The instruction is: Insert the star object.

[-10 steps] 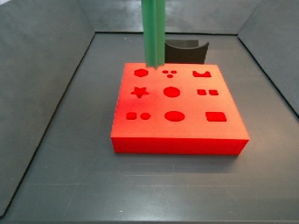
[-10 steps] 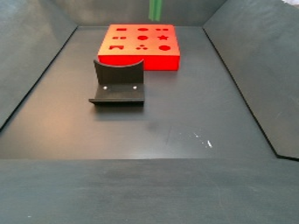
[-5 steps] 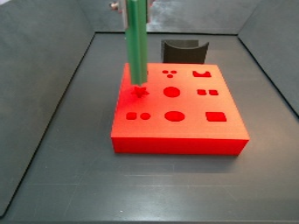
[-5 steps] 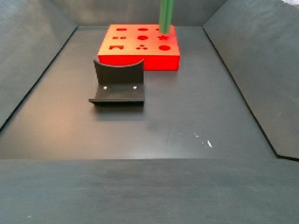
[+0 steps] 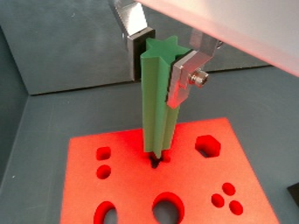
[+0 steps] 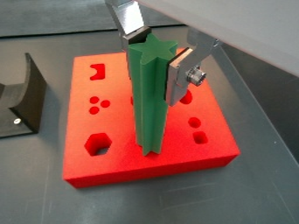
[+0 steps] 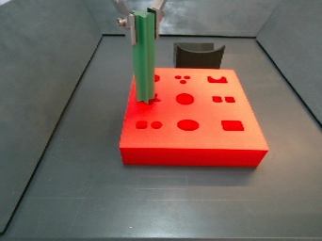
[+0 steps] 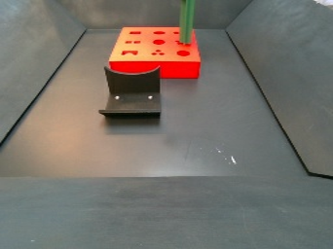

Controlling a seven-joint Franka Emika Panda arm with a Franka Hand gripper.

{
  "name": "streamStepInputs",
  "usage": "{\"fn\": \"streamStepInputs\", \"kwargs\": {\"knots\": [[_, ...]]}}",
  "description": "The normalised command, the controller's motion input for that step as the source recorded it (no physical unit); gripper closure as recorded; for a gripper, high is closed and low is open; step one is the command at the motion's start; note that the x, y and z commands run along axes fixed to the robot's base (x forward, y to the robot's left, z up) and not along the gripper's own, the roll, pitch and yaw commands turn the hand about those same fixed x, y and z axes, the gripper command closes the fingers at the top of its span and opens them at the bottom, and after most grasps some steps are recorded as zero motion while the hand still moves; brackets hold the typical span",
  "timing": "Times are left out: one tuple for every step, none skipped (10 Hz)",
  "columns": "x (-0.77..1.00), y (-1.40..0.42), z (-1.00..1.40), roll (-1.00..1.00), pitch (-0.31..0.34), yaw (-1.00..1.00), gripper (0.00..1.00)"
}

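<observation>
The star object (image 5: 156,105) is a long bright green peg with ridged sides, and it stands upright. My gripper (image 5: 160,55) is shut on its upper end, one pad on each side. The peg's lower end meets the star-shaped hole in the red block (image 5: 198,179); how deep it sits I cannot tell. The other wrist view also has the peg (image 6: 149,101) in the gripper (image 6: 152,59) over the red block (image 6: 163,166). In both side views the peg (image 7: 143,58) (image 8: 188,19) rises from the block (image 7: 201,136) (image 8: 146,64). The gripper (image 7: 138,19) is at the peg's top.
The red block has several other shaped holes, among them a hexagon (image 6: 98,143) and a round one (image 7: 187,123). The dark fixture (image 8: 131,92) stands on the floor beside the block and appears again behind it (image 7: 198,55). Grey walls (image 7: 51,113) enclose the dark floor.
The gripper has carried the peg sideways over the block and then lowered it. Its lower end now rests at the star hole.
</observation>
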Motion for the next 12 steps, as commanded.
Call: {"fn": "streamStepInputs", "kwargs": {"knots": [[0.16,-0.1,-0.05,0.04,0.049,0.0,1.0],[0.09,-0.06,-0.11,0.03,0.041,0.0,1.0],[0.09,-0.06,-0.09,0.05,0.036,-0.02,1.0],[0.21,-0.05,-0.01,0.0,0.0,-0.14,1.0],[0.33,-0.01,0.0,0.0,0.0,-0.27,1.0],[0.3,-0.03,0.0,-0.01,-0.004,-0.46,1.0],[0.0,0.0,-0.01,-0.02,0.0,-0.36,1.0],[0.0,0.0,-0.07,0.0,0.0,-0.21,1.0],[-0.15,0.0,-0.06,0.0,0.0,-0.12,1.0],[-0.23,0.0,-0.02,0.0,0.0,-0.06,1.0],[-0.12,0.0,0.0,0.0,0.0,0.0,1.0],[0.0,0.0,0.0,0.01,0.0,0.0,1.0]]}}
